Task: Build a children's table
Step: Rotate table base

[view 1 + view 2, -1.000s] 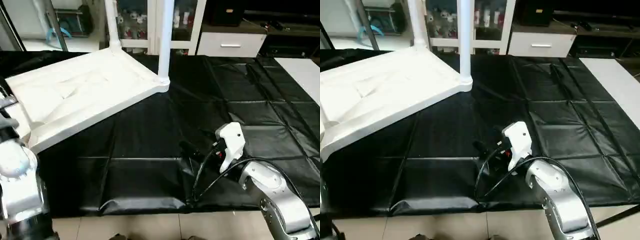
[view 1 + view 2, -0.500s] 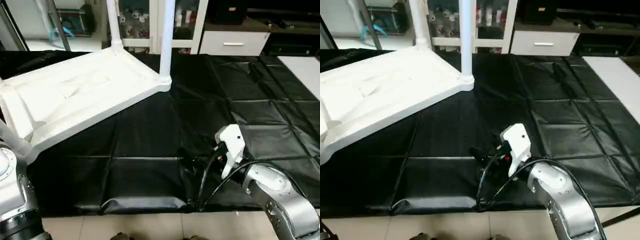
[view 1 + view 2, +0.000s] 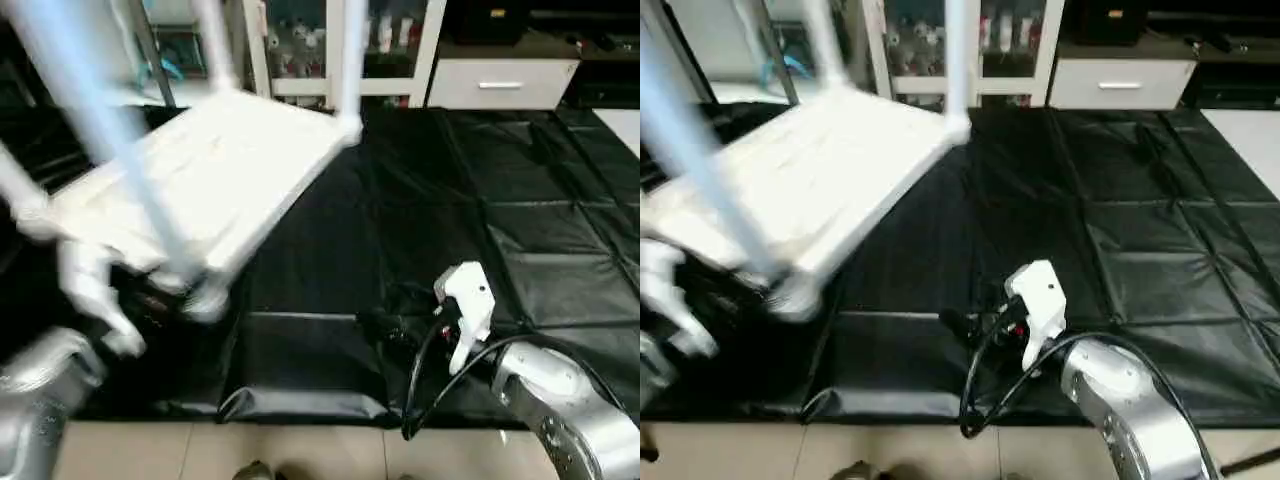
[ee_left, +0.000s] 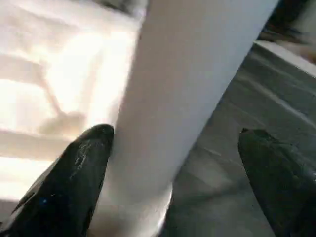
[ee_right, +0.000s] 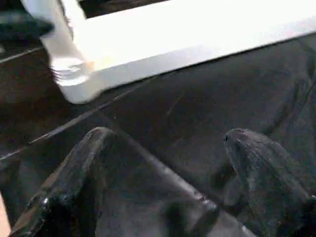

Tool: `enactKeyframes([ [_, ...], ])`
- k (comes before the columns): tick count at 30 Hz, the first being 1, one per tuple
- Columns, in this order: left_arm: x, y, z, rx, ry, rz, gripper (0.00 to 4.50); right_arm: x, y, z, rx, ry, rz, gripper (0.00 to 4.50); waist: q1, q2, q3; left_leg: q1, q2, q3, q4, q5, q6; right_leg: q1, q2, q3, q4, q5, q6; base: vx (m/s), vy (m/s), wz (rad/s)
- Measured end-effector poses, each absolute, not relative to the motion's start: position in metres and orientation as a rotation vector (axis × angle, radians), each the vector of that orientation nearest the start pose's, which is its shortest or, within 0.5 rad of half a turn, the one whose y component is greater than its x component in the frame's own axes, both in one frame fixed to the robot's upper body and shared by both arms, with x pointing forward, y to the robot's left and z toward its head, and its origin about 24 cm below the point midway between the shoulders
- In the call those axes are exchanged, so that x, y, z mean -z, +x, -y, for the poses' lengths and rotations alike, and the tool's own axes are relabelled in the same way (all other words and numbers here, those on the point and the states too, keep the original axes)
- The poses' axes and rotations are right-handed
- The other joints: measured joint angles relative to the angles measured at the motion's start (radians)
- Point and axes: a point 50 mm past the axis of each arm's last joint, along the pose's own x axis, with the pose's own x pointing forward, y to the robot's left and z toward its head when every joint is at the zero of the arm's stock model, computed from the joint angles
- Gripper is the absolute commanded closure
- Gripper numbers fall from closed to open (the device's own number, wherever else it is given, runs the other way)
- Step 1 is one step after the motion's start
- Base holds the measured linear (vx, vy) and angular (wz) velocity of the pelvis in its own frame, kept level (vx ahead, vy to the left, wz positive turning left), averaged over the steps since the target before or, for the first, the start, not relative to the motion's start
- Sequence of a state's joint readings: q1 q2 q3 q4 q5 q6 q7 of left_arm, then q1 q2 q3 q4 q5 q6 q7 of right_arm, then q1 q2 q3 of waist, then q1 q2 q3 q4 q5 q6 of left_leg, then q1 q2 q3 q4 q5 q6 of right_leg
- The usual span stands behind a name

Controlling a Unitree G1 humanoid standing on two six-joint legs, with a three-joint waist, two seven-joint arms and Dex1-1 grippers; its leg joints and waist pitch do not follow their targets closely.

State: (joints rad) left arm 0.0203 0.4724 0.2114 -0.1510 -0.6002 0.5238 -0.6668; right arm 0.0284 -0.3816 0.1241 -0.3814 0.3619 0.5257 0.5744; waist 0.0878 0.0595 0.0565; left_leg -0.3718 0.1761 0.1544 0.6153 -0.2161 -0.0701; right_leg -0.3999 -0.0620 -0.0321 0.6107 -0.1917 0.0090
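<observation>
The children's table, upside down on the black cover, has swung since a second ago; its near corner now carries a leg standing between the left gripper's spread fingers. The right gripper hovers open over the cover. White cabinets stand behind

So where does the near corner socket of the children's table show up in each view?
Left eye view: socket, lower left.
Right eye view: lower left.
Left wrist view: bottom centre, under a leg.
Right wrist view: upper left.
Shared landmark: the black table cover.
</observation>
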Motion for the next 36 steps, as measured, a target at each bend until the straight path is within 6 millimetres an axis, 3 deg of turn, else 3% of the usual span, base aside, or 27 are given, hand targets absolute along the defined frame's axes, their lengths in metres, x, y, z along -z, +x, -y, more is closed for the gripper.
enactKeyframes([
  [6,-0.08,0.261,-0.182,0.885,-0.209,-0.268,0.03,-0.075,0.226,0.155,-0.758,-0.022,-0.256,0.68,-0.003,-0.001,-0.002,0.004,0.0,0.002,-0.003,0.0,0.0,0.002,0.0,0.003,0.001,0.002,-0.001,0.0,0.0,0.0],
  [11,-0.079,0.299,-0.138,0.926,-0.108,-0.237,0.03,-0.077,0.231,0.166,-0.728,-0.052,-0.259,0.68,-0.008,0.0,-0.003,0.003,0.0,0.005,-0.003,0.001,0.0,0.002,0.001,0.005,0.0,0.005,-0.005,0.0,0.0,0.0],
  [15,-0.074,0.31,-0.117,0.962,-0.044,-0.249,0.03,-0.078,0.23,0.171,-0.721,-0.07,-0.264,0.68,-0.031,0.0,-0.004,0.001,0.0,0.006,-0.003,0.001,0.002,-0.001,0.001,0.006,-0.001,0.003,-0.005,0.0,0.0,0.0],
  [22,-0.073,0.31,-0.12,1.004,0.064,-0.254,0.03,-0.076,0.227,0.177,-0.726,-0.081,-0.286,0.68,-0.043,-0.006,-0.003,0.003,0.001,0.007,-0.003,0.001,0.005,0.0,0.001,0.005,0.001,0.002,-0.007,0.0,0.0,0.0],
  [25,-0.067,0.319,-0.13,0.948,0.115,-0.281,0.03,-0.075,0.228,0.176,-0.744,-0.086,-0.287,0.68,-0.04,-0.013,-0.004,0.004,0.001,0.008,-0.003,0.004,0.007,0.001,0.001,0.005,0.001,0.003,-0.008,0.0,0.0,0.0],
  [32,-0.064,0.34,-0.137,0.853,0.174,-0.312,0.03,-0.078,0.239,0.174,-0.767,-0.103,-0.272,0.68,-0.035,-0.018,-0.003,0.003,0.0,0.015,-0.003,0.008,0.012,0.0,-0.005,0.006,0.001,0.007,-0.007,0.0,0.0,0.0],
  [36,-0.061,0.347,-0.135,0.844,0.195,-0.331,0.37,-0.078,0.241,0.174,-0.769,-0.106,-0.268,0.68,-0.028,-0.026,-0.002,0.001,-0.001,0.016,-0.003,0.009,0.014,0.0,-0.008,0.003,0.001,0.007,-0.007,0.0,0.0,0.0],
])
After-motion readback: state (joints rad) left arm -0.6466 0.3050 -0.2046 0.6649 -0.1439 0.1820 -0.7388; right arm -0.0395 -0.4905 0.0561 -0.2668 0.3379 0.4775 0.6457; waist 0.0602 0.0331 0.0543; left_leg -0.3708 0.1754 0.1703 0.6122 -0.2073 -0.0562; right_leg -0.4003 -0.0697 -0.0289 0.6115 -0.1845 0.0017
